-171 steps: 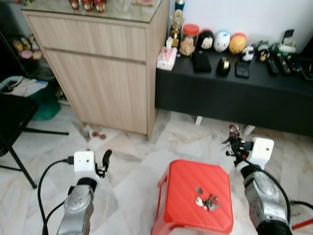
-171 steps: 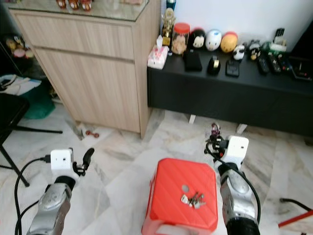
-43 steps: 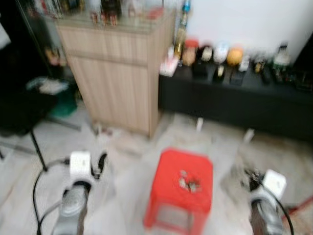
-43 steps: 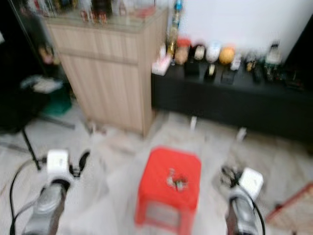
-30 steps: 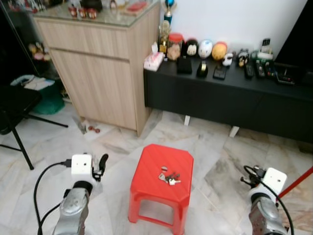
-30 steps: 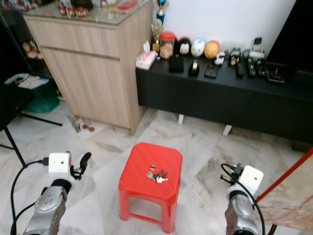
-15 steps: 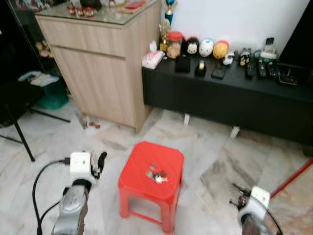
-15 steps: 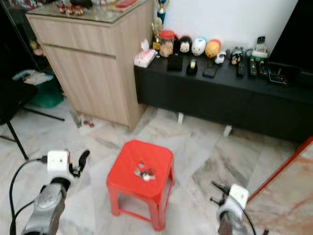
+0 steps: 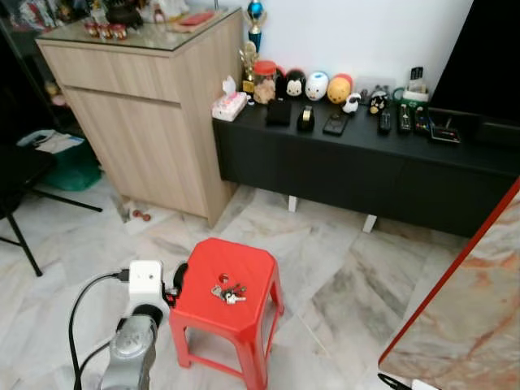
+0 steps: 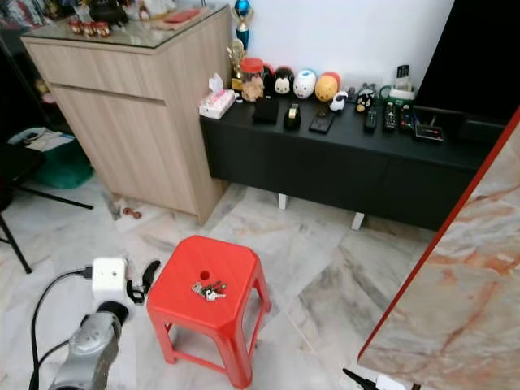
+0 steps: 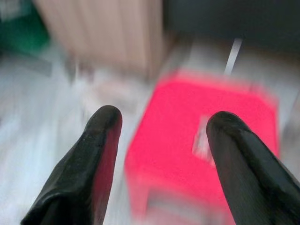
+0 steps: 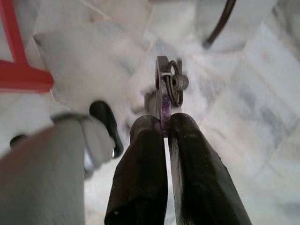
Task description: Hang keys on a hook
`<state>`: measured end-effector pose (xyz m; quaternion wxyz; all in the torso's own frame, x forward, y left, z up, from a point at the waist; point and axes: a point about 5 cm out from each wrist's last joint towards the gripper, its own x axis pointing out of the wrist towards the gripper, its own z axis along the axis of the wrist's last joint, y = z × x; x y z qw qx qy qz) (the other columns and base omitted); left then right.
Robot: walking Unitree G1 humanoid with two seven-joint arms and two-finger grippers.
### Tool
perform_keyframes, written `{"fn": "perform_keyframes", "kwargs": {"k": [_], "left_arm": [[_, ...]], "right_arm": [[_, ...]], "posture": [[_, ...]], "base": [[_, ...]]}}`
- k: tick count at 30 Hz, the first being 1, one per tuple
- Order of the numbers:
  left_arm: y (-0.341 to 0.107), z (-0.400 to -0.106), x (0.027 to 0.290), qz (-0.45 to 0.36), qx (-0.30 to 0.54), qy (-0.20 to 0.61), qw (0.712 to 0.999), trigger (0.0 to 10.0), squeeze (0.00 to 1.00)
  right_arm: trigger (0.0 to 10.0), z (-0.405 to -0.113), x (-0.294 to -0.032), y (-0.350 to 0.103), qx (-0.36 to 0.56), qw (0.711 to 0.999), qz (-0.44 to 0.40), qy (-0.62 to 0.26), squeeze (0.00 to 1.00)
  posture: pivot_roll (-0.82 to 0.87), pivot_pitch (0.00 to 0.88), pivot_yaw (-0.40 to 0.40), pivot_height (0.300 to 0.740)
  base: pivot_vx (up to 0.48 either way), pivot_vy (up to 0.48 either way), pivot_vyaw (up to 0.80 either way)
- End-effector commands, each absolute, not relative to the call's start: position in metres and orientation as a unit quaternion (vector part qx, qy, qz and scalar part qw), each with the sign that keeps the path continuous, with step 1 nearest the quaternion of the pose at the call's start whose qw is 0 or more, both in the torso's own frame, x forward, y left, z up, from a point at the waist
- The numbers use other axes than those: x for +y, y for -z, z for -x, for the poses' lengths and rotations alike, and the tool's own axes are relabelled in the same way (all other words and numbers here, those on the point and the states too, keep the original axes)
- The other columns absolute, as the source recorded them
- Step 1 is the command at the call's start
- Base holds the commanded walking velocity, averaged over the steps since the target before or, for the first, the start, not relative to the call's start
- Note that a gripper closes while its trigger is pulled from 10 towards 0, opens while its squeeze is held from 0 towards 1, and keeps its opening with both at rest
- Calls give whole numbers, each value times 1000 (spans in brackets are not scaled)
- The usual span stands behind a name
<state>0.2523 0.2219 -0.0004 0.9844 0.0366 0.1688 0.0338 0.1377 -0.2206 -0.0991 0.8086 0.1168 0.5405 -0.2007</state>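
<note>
The right gripper (image 12: 163, 126) has its two black fingers pressed together on a purple key tag with metal rings (image 12: 168, 89), holding it above the pale marble floor (image 12: 262, 126). The left gripper (image 11: 161, 119) hangs with its fingers spread wide and nothing between them, just beside the left edge of the red stool (image 9: 244, 313). A second bunch of keys (image 9: 227, 292) lies near the middle of the stool's seat, apart from both grippers. Behind the stool stand a wooden cabinet (image 9: 154, 122) and a low black console (image 9: 366, 162) crowded with small ornaments and remotes.
</note>
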Motion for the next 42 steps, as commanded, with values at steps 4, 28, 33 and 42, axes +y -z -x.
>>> {"fn": "perform_keyframes", "kwargs": {"k": [4, 28, 33, 42], "left_arm": [[30, -224, 238, -61, 257, -71, 962, 10000, 0], [76, -169, 244, -46, 418, -118, 900, 10000, 0], [87, -152, 240, -37, 475, -101, 873, 10000, 0], [94, -142, 228, -53, 501, -68, 861, 10000, 0]], "right_arm": [[10000, -144, -224, 96, 520, 819, -128, 206, 0], [10000, -148, -229, 94, 539, 824, -86, 151, 0], [10000, -149, -230, 93, 542, 824, -80, 145, 0], [10000, -152, -233, 91, 537, 829, -64, 140, 0]], "posture": [[-103, 35, -37, 740], [-80, 62, -42, 740], [-71, 68, -45, 740], [-75, 75, -44, 740]], "base": [[0, 0, -722], [0, 0, -724], [0, 0, -720], [0, 0, -239]]}}
